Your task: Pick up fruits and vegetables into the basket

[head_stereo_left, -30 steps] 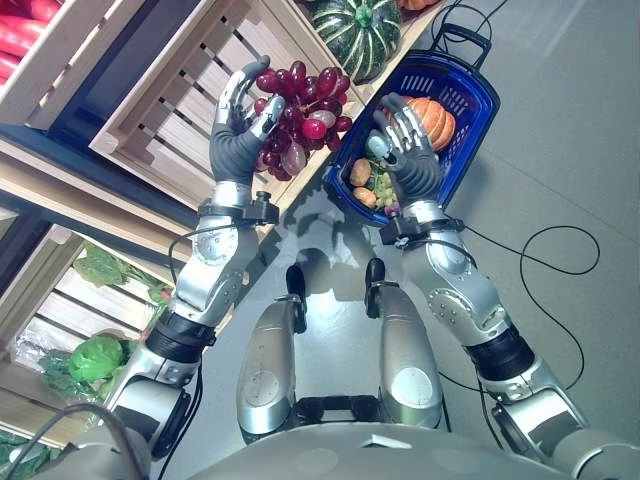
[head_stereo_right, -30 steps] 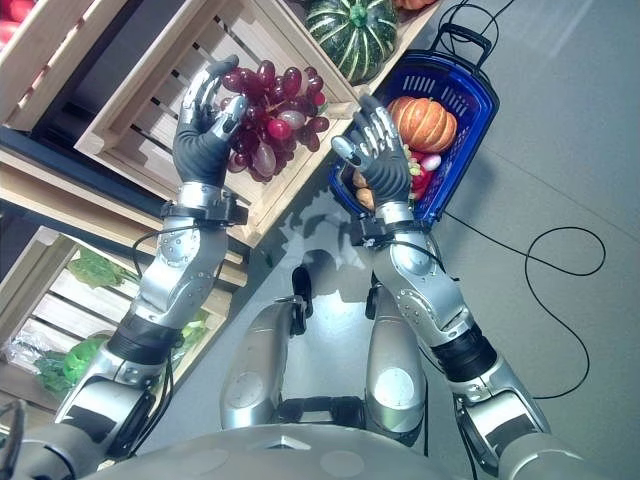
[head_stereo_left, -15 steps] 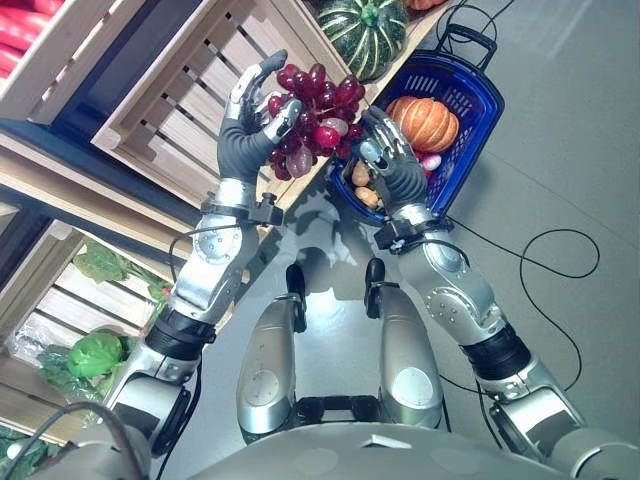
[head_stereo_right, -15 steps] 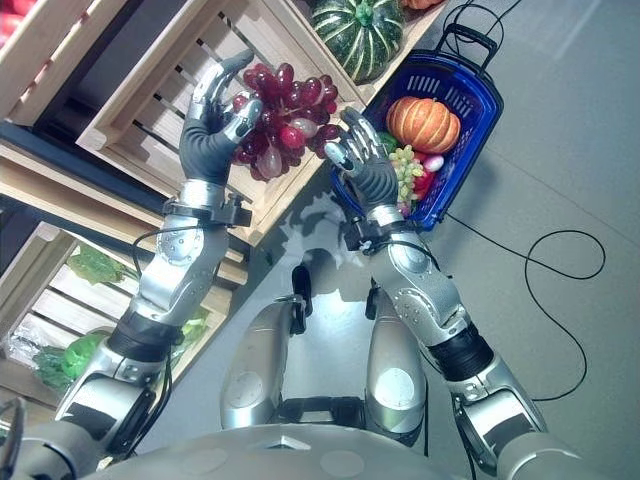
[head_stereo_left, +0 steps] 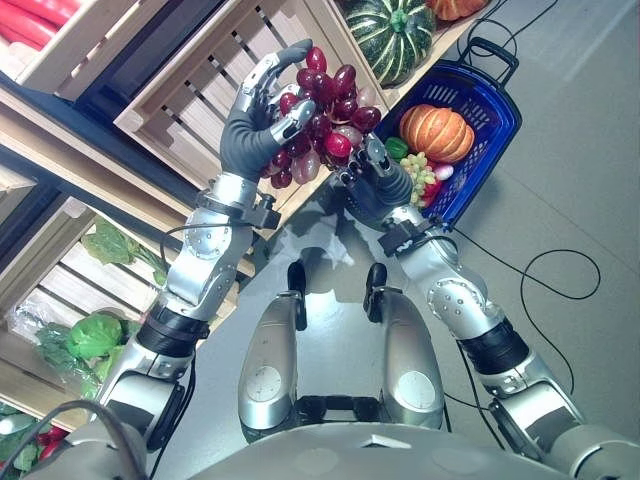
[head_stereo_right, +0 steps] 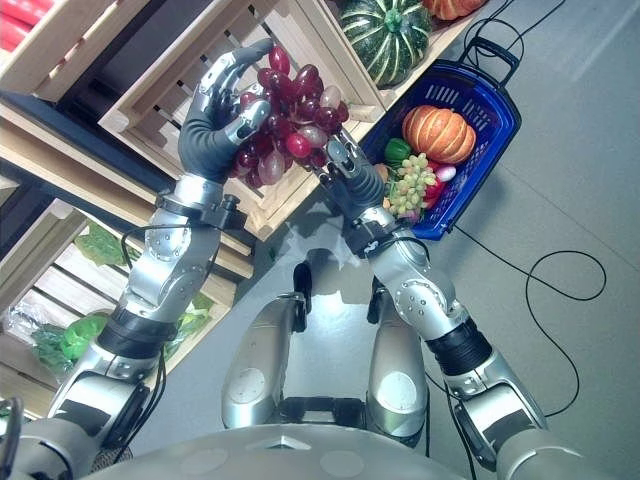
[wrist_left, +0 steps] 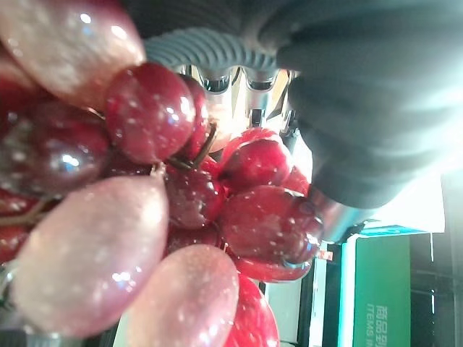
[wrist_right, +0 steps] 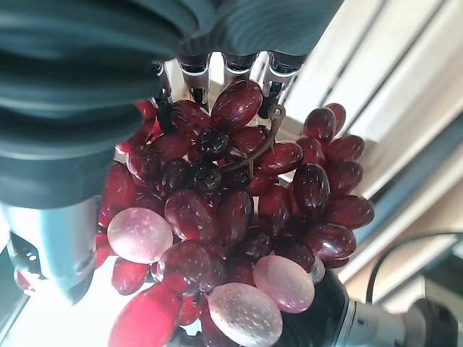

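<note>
Red grapes (head_stereo_left: 322,112) sit curled in my left hand (head_stereo_left: 262,128), raised over the wooden crate's (head_stereo_left: 190,95) edge, just left of the blue basket (head_stereo_left: 487,130); my right hand (head_stereo_left: 372,182) touches them from below, fingers mostly hidden, grip unclear

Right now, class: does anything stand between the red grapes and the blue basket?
Only the right hand, between the red grapes held by the left hand and the blue basket.

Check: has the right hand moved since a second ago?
Yes. The right hand left its spot over the blue basket and now meets the red grapes.
</note>
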